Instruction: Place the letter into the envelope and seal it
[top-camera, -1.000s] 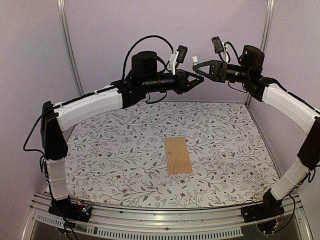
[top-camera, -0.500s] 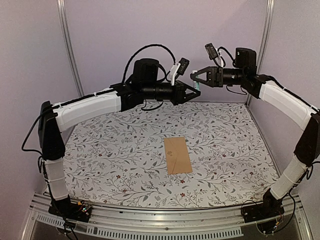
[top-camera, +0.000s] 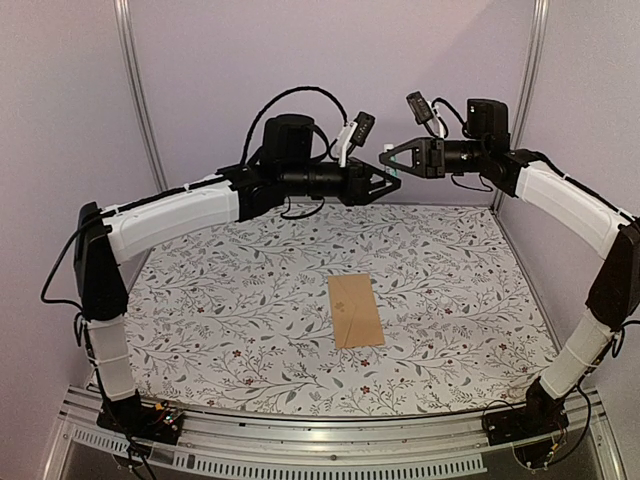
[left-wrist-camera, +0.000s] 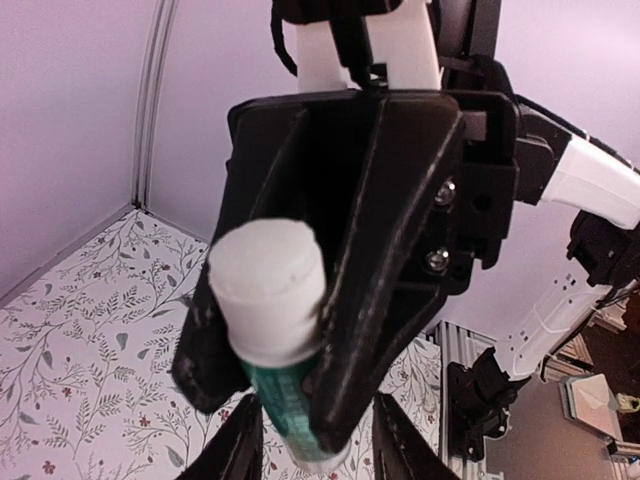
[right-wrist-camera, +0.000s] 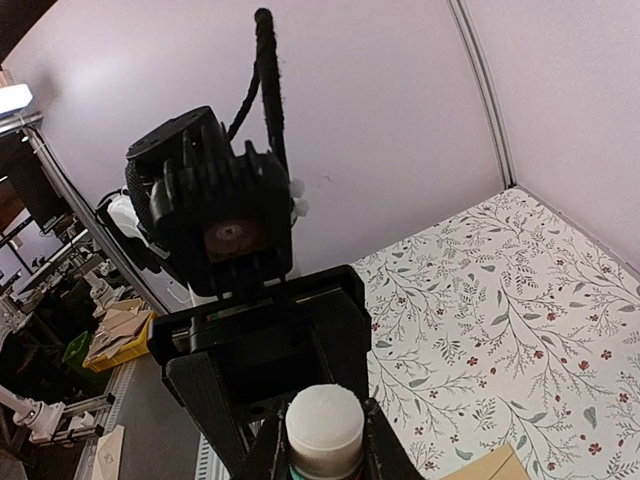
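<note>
The envelope (top-camera: 355, 311) lies flat on the floral table (top-camera: 220, 300), its long axis running near to far; the letter is nowhere in view. High beyond the envelope's far end, the right gripper (top-camera: 388, 159) clamps a white-capped glue stick (left-wrist-camera: 268, 300). The left gripper (top-camera: 394, 182), jaws parted, straddles the stick's other end. Sealing likely means a descent toward the envelope.
</note>
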